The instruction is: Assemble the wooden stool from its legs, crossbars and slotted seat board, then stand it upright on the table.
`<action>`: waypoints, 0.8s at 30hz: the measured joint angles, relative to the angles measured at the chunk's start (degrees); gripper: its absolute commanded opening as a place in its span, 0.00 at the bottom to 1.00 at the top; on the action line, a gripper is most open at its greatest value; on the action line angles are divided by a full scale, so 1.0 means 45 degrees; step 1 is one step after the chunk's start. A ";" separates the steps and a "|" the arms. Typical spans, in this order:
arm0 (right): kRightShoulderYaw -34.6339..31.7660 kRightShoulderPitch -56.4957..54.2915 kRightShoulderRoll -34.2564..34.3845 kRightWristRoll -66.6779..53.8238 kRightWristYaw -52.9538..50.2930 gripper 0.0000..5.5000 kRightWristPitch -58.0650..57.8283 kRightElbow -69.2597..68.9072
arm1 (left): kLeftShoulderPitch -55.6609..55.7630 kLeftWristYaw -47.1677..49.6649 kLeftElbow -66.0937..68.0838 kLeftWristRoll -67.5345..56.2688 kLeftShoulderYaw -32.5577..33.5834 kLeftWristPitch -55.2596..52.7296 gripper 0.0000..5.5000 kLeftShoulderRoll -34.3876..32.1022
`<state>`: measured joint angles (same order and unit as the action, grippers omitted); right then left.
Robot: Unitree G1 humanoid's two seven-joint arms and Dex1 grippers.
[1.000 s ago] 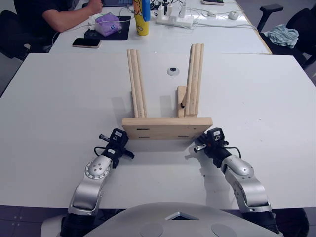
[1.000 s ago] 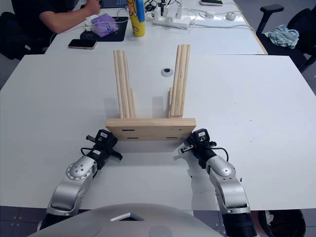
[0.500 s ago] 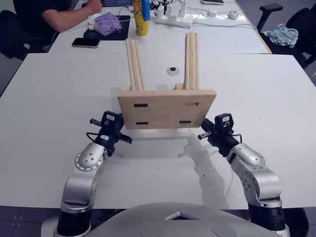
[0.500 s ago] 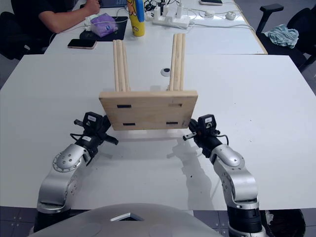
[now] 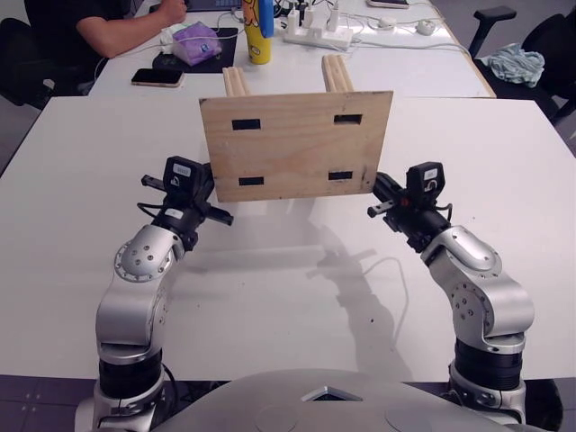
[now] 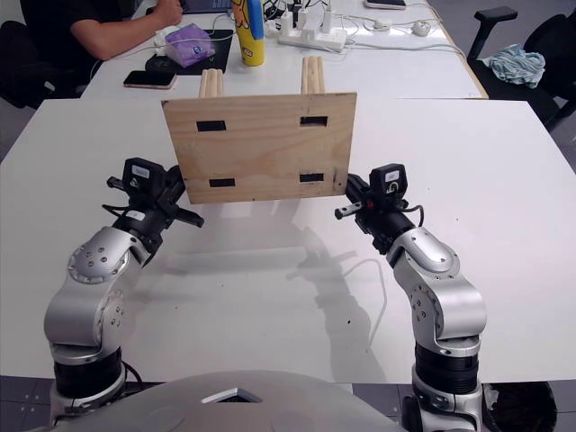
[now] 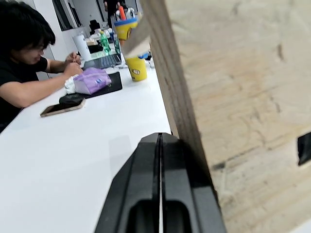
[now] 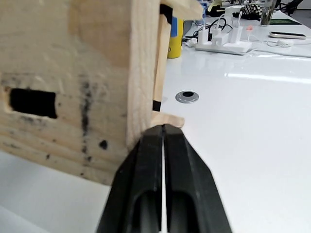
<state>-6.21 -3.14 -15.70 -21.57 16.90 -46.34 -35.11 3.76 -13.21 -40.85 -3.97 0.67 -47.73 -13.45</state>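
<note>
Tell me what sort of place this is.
Probably an office or lab workspace: large white tables, a power strip on the far one, a person seated there, and an office chair on the right.

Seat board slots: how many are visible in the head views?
4 on the seat board: upper-left slot, upper-right slot, lower-left slot, lower-right slot. None appears hidden.

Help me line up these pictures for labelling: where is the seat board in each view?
Left eye: seat board face-on, near centre.
Right eye: seat board face-on, near centre.
Left wrist: seat board edge-on beside the left gripper.
Right wrist: seat board edge-on beside the right gripper.
Shared landmark: yellow cup on the far table, behind the board.
</note>
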 measured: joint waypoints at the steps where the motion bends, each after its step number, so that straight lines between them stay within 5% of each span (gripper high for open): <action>1: -0.0043 -0.0086 0.0020 -0.0086 -0.0021 0.00 -0.0030 -0.0053 | 0.0141 0.0000 -0.0009 -0.0098 0.0121 -0.0094 0.00 0.0008; 24: -0.0853 -0.2956 0.0832 -0.1467 -0.0937 0.00 -0.0313 -0.0256 | 0.3619 -0.0299 0.1781 -0.0993 0.1705 -0.0904 0.00 -0.0679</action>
<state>-10.06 -16.44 -11.95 -28.17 12.69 -47.75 -36.26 20.05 -14.56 -32.83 -8.43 8.35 -51.80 -16.51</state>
